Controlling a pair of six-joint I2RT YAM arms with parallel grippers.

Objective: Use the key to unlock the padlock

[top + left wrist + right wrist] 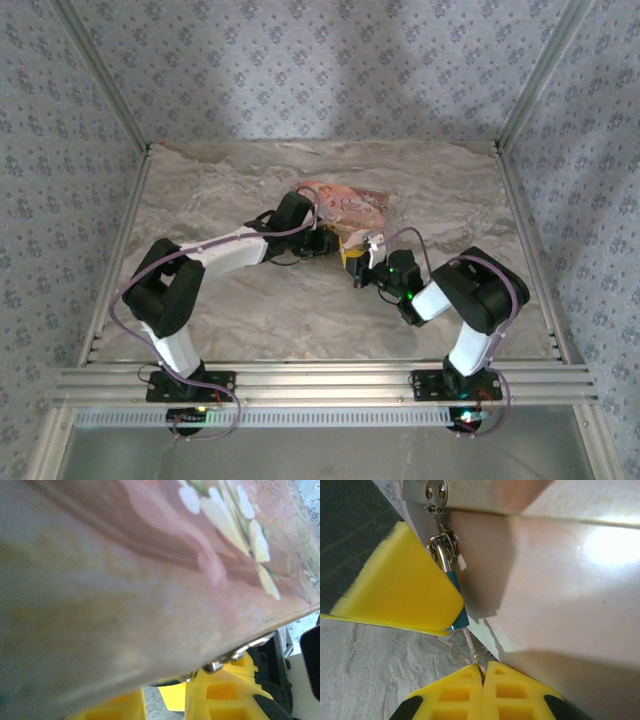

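- Leftmost, seen from above, the left arm is stretched across the marble table (200, 200) towards the middle, and the left gripper (341, 246) is set against the near side of a pink floral box (347, 203).
- On the left wrist camera, its two yellow fingers (225, 692) are seen apart under the box's edge; whether anything is clamped between them cannot be told.
- On the right wrist camera, one yellow pad of that gripper is laid flat against the padlock (456, 584), so that just a strip of its blue body is shown.
- At the box's front, the padlock is hung by its steel shackle (440, 554) from a small metal hasp (436, 492), with its lower end pointed down towards the right gripper.
- Below it, the thin shaft of the key (471, 647) is run up to the padlock's lower end.
- Rightmost, the right gripper (484, 672) is pressed together on the key, which is pinched at the seam of its yellow fingertips.
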